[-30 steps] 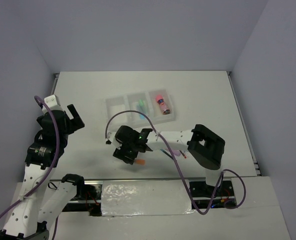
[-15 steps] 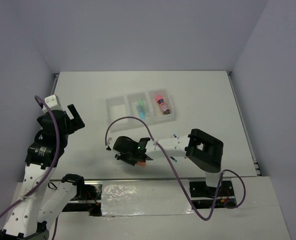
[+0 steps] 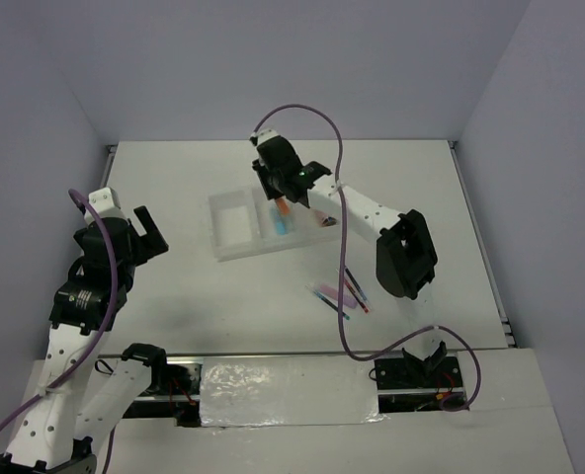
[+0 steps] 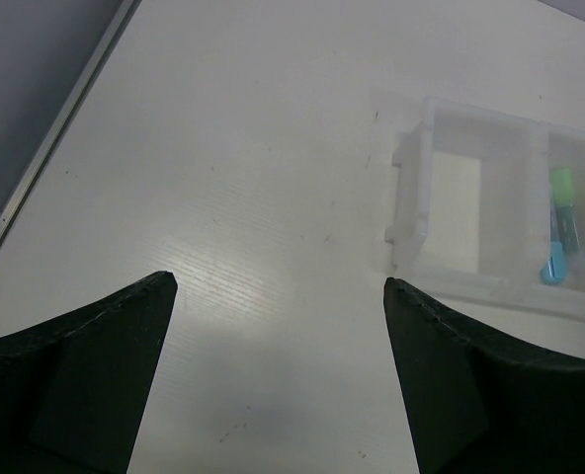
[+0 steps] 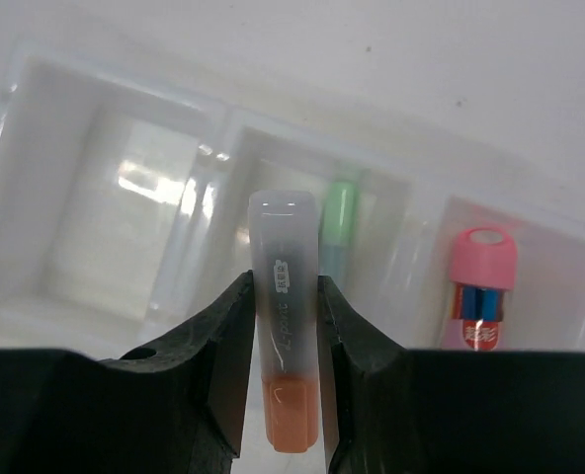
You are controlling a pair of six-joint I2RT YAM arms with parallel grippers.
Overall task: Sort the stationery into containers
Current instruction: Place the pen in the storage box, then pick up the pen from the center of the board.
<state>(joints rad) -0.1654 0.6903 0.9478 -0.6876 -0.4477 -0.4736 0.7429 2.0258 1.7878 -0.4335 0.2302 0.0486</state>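
My right gripper is shut on an orange marker with a clear cap and holds it above the white three-part tray, over the middle compartment. A green marker lies in the middle compartment and a stubby pink cylinder in the right one. From above, the right gripper and the orange marker hang over the tray. My left gripper is open over bare table, left of the tray.
Several thin pens and a purple marker lie loose on the table in front of the tray, near the right arm's elbow. The left arm stands at the table's left side. Walls close the back and both sides.
The right gripper closed on the orange marker near the table's front, then the arm swung far back and now holds it over the tray. The left arm has not moved.
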